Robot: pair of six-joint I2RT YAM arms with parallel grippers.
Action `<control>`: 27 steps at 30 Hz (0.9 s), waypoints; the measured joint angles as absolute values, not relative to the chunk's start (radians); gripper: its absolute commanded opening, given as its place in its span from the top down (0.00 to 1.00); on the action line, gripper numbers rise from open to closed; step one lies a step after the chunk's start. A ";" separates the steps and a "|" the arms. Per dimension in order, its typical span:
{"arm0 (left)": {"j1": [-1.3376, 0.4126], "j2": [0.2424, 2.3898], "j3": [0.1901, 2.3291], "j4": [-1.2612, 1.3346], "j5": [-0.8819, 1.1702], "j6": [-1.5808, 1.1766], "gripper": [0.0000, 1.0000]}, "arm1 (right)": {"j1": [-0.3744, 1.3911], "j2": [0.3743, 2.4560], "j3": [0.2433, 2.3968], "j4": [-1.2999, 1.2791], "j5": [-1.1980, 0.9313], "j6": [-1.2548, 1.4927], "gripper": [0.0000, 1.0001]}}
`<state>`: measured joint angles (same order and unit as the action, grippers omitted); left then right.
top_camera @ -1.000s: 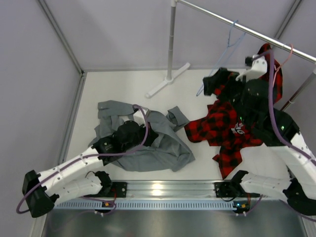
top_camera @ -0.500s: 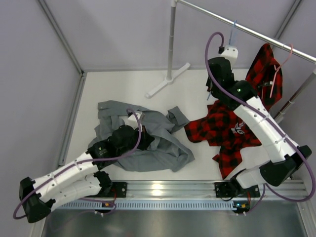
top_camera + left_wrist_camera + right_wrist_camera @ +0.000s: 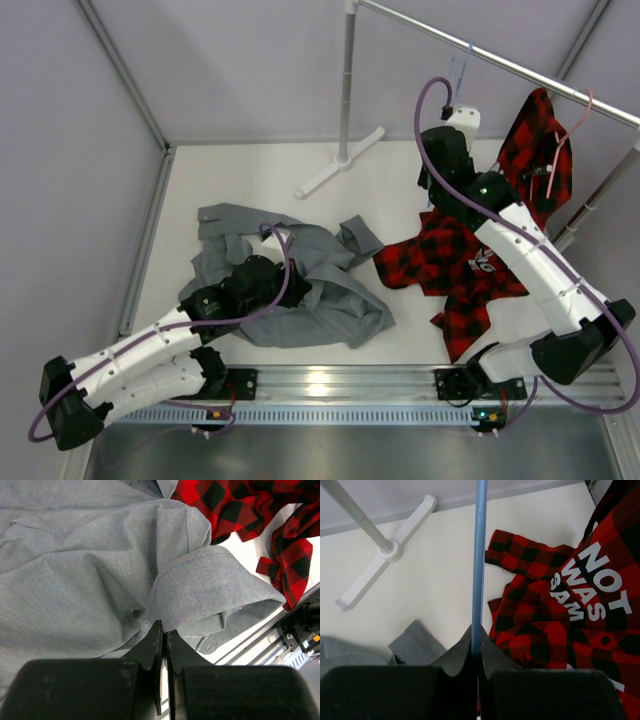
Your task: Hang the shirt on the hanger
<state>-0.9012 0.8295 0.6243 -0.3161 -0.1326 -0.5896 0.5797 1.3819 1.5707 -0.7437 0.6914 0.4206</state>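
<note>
right tool (image 3: 476, 652): your fingers are pinched tight on the thin blue wire of the hanger (image 3: 480, 555), which runs straight up out of the grip.
left tool (image 3: 161, 630): your fingers are closed to a sliver on a fold of the grey shirt (image 3: 75, 580), right beside a button (image 3: 146, 625) at the front edge.
hanger: it is up by the rail (image 3: 500, 62) at the back right. You cannot tell from here whether its hook is over the bar.
shirt: it lies crumpled in a heap on the counter (image 3: 250, 180) at the front left, well apart from the hanger.
neighbour: a red-and-black plaid shirt (image 3: 455, 260) spreads over the counter just beside the grey one, under your right arm. Leave it alone.
done: you have 1 hold on each of the 2 things you need, and that looks like all so far.
left to do: by my reading, nearly everything. The hanger must come down to the shirt, or the shirt go up to it. Then both hanger shoulders must go in through the neck, so the cloth hangs from the wire.
progress: early, at the grasping stage.
</note>
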 measured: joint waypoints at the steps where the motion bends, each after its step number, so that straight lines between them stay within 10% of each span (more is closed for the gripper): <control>1: -0.901 0.828 0.624 -0.316 -0.131 -0.591 1.00 | 0.579 1.377 1.570 -0.744 0.689 0.419 1.00; 27: -0.901 0.893 0.627 -0.317 -0.160 -0.642 1.00 | 0.577 1.261 1.586 -0.677 0.595 0.227 1.00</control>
